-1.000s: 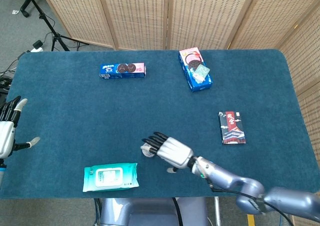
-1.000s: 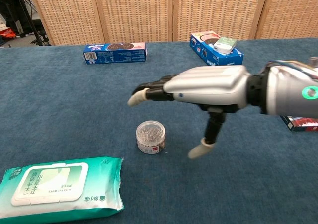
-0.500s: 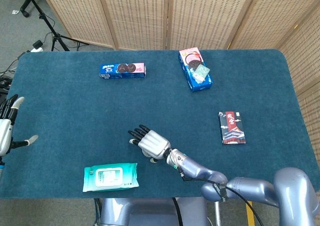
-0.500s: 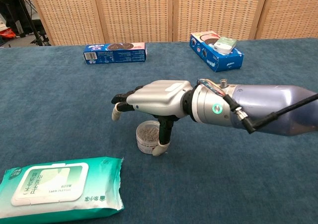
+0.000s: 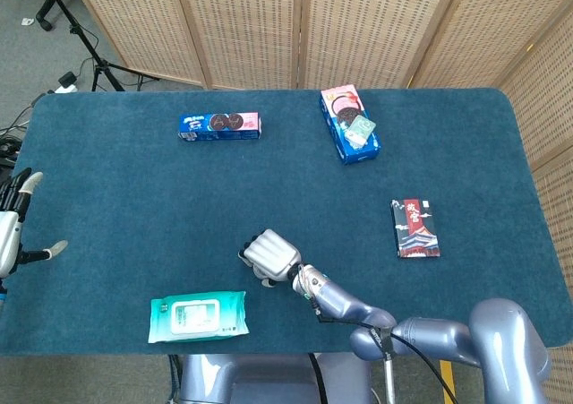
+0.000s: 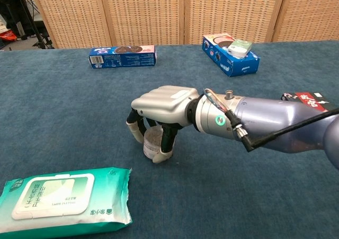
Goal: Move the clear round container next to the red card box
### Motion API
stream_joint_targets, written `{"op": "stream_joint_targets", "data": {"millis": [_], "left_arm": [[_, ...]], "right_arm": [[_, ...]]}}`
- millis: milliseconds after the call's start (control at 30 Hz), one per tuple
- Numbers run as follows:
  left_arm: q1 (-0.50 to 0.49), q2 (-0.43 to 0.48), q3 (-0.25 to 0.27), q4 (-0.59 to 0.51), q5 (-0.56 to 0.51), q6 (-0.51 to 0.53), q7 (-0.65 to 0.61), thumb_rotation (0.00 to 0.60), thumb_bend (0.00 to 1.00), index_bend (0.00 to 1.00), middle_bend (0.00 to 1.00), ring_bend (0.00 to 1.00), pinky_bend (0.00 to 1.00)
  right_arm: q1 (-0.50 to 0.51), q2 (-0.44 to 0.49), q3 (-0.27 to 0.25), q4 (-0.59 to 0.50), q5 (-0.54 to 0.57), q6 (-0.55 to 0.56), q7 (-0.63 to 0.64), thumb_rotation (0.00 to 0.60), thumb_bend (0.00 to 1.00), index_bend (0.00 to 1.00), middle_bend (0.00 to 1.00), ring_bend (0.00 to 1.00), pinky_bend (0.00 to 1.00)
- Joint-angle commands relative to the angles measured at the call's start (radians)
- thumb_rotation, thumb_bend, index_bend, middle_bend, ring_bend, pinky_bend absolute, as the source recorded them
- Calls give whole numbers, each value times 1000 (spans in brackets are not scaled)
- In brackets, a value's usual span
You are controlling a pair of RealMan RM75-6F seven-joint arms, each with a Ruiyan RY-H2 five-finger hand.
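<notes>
The clear round container (image 6: pixel 152 142), filled with small metal bits, stands on the blue table near the front, left of centre. My right hand (image 6: pixel 161 109) comes over it from the right, and its fingers (image 6: pixel 134 129) curl down around the container's sides and grip it. From the head camera my right hand (image 5: pixel 271 253) covers the container. The red card box (image 5: pixel 415 228) lies flat far to the right; the chest view shows only its corner (image 6: pixel 310 99) behind my right forearm. My left hand (image 5: pixel 13 225) hangs off the table's left edge with spread fingers, holding nothing.
A green wet-wipes pack (image 5: pixel 198 316) (image 6: pixel 66 202) lies just front-left of the container. A blue cookie box (image 5: pixel 220 124) sits at the back left, and a larger blue box (image 5: pixel 349 124) at the back, right of centre. Wicker screens stand behind the table (image 5: pixel 134 207).
My right hand moved left over the container, lowered, and curled its spread fingers around it. The left hand barely moved.
</notes>
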Motion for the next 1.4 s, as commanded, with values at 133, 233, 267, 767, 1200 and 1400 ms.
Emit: {"op": "stream_joint_targets", "data": {"millis": [133, 233, 267, 767, 1200, 1400], "left_arm": [[0, -3, -1, -3, 6, -2, 10, 600, 0, 0, 0, 0, 0], [2, -6, -2, -5, 9, 1, 21, 600, 0, 0, 0, 0, 0], [3, -8, -2, -5, 9, 2, 27, 600, 0, 0, 0, 0, 0], [3, -41, 10, -44, 52, 28, 137, 600, 0, 0, 0, 0, 0], [9, -56, 17, -69, 70, 39, 171, 600, 0, 0, 0, 0, 0], [12, -60, 20, -66, 86, 44, 161, 600, 0, 0, 0, 0, 0]], "right_arm": [[-30, 39, -30, 25, -158, 95, 170, 600, 597, 605, 594, 572, 627], [-48, 105, -35, -8, -213, 148, 216, 600, 636, 605, 606, 573, 627], [-58, 141, -34, -22, -232, 175, 231, 600, 646, 605, 609, 574, 627], [-256, 481, -39, 222, -164, 289, 466, 600, 774, 605, 612, 574, 627], [-402, 428, -202, 485, -260, 321, 746, 600, 775, 605, 611, 585, 627], [-423, 428, -244, 487, -295, 311, 786, 600, 775, 605, 611, 585, 627]]}}
